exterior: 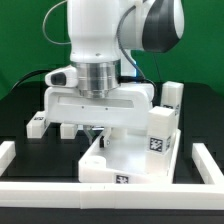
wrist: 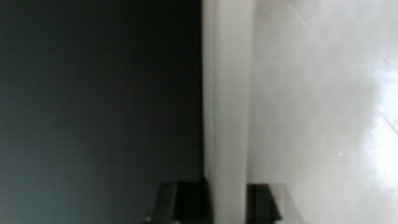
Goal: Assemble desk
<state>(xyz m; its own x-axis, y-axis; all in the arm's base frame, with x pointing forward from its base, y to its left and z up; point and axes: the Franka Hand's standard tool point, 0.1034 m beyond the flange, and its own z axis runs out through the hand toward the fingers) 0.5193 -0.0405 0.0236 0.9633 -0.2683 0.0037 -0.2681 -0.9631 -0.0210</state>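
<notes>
The white desk top (exterior: 135,160) lies in the middle of the exterior view, with black-and-white tags on its side faces. My gripper (exterior: 93,131) reaches down over the part of it toward the exterior view's left. In the wrist view the desk top's raised rim (wrist: 228,100) runs as a pale strip straight between my two dark fingertips (wrist: 183,203), which press on both sides of it. My gripper (wrist: 222,203) is shut on that rim. Two white block legs (exterior: 172,97) with tags stand on the desk top's right side. Another leg (exterior: 37,124) lies at the exterior view's left.
A low white border (exterior: 100,190) runs along the front of the black table, with side pieces at the exterior view's left (exterior: 8,155) and right (exterior: 205,165). My arm's wide white wrist body (exterior: 100,102) hides the table behind the desk top.
</notes>
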